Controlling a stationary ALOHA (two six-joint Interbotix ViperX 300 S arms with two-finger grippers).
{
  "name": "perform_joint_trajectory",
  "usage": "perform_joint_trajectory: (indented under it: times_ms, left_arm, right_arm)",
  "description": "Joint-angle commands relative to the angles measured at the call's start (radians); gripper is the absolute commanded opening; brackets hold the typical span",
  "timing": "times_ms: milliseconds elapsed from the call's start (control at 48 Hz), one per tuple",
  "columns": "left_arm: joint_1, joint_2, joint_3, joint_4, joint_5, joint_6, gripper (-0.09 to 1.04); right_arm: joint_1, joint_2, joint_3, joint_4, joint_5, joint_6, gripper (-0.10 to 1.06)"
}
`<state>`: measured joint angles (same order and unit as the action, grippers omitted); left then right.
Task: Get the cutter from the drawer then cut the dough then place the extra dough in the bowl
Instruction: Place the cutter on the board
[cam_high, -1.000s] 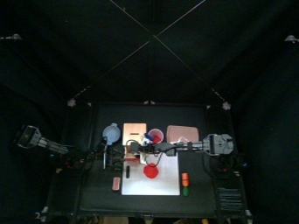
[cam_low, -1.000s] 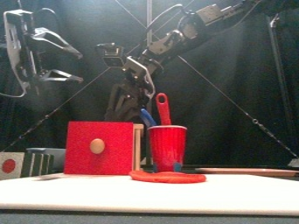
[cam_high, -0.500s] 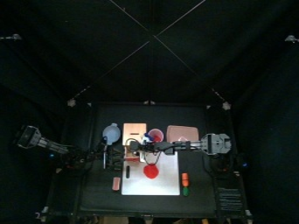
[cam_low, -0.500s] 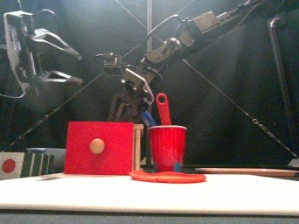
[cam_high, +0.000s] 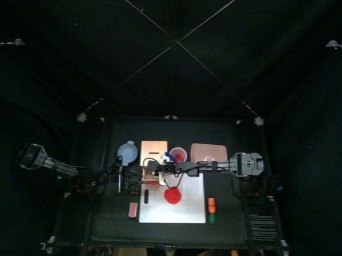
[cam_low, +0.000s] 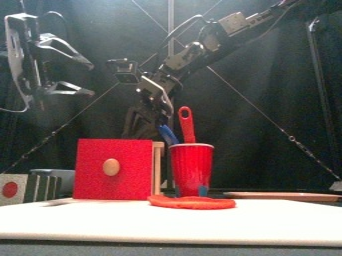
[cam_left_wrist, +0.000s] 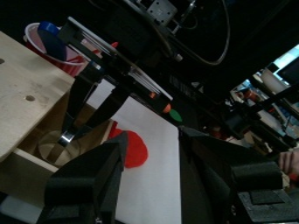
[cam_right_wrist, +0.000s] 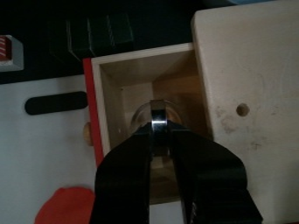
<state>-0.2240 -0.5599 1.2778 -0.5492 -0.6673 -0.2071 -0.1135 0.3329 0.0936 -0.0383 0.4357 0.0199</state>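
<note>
The round metal cutter with the wire handle (cam_right_wrist: 156, 112) is down in the open drawer (cam_right_wrist: 128, 92) of the pale wooden box with the red drawer front (cam_right_wrist: 251, 70). My right hand (cam_right_wrist: 158, 133) reaches into that drawer from above. Its two jaws are drawn together and clamped on the cutter's metal. I cannot tell whether the cutter rests on the drawer floor or hangs just clear of it.

The box stands at the far left of the white cutting board (cam_high: 194, 210), with the drawer pulled out toward the near side. The flat disc of red dough (cam_low: 191, 202) lies uncut on the board, near of the box and the cup. The red cup (cam_low: 191, 168) stands just right of the drawer front and holds a red toy knife (cam_low: 186, 122) and a blue toy knife (cam_low: 167, 133), handles up.

My left hand (cam_low: 80, 73) hangs high at the left, well above the black counter (cam_high: 114, 225). Its jaws are spread wide and hold nothing.

The blue-grey bowl with two small handles (cam_high: 127, 152) sits on the counter to the far left of the box. The flat pink tray (cam_high: 206, 152) lies at the far right, behind the board. A toy sushi roll of dark green blocks (cam_low: 47, 183) stands just left of the drawer front.
</note>
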Motion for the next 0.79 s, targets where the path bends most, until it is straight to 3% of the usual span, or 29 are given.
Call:
perform_joint_trajectory:
  times_ms: [21,208,521,792]
  left_arm:
    - [0.005,-0.002,-0.011,-0.003,-0.009,0.002,0.86]
    - [0.009,-0.002,-0.011,-0.003,-0.009,0.002,0.86]
    - [0.012,-0.002,-0.009,-0.003,-0.009,0.005,0.86]
    - [0.023,-0.005,-0.005,-0.003,-0.009,0.005,0.86]
  right_arm:
    - [-0.005,-0.091,-0.032,-0.009,0.02,-0.002,0.52]
    - [-0.003,-0.178,-0.018,-0.037,0.04,0.003,0.52]
    - [0.006,-0.388,0.115,-0.02,0.048,0.009,0.52]
    - [0.08,-0.588,0.33,0.025,0.038,0.017,0.52]
